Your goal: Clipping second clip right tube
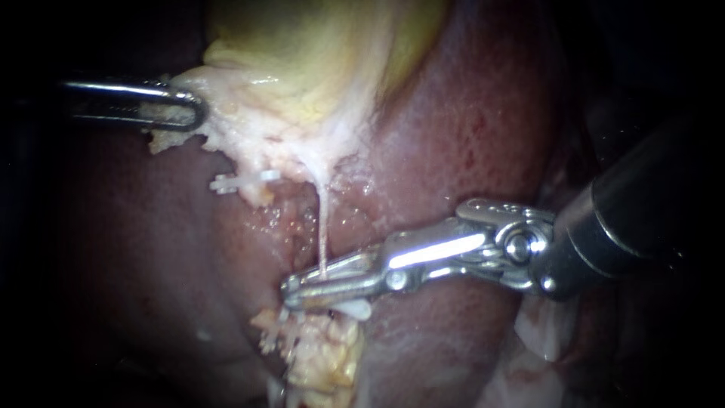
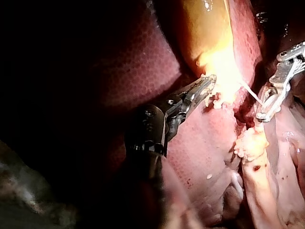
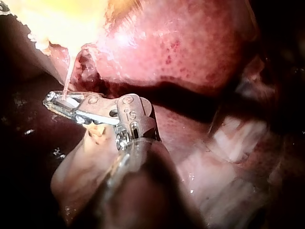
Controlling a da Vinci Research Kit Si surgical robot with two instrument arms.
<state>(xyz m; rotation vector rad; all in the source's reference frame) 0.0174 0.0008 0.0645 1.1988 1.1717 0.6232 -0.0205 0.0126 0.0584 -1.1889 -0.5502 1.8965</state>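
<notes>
Right instrument (image 1: 300, 289): jaws pinched round right tube (image 1: 323, 234), white clip (image 3: 71, 101) showing between them; left instrument (image 1: 189, 107): jaws clamp gallbladder (image 1: 302, 68) fringe, tube taut; best to squeeze square across, clear of liver (image 1: 468, 113).

Surroundings as I see them from the console. Dark red liver (image 1: 483, 113) fills the backdrop, glistening where the light strikes it. Illumination is strongest at the centre of my endoscope view and falls off to black along the left edge and right corners. In both wrist views parts of the margins lie in deep shadow.
</notes>
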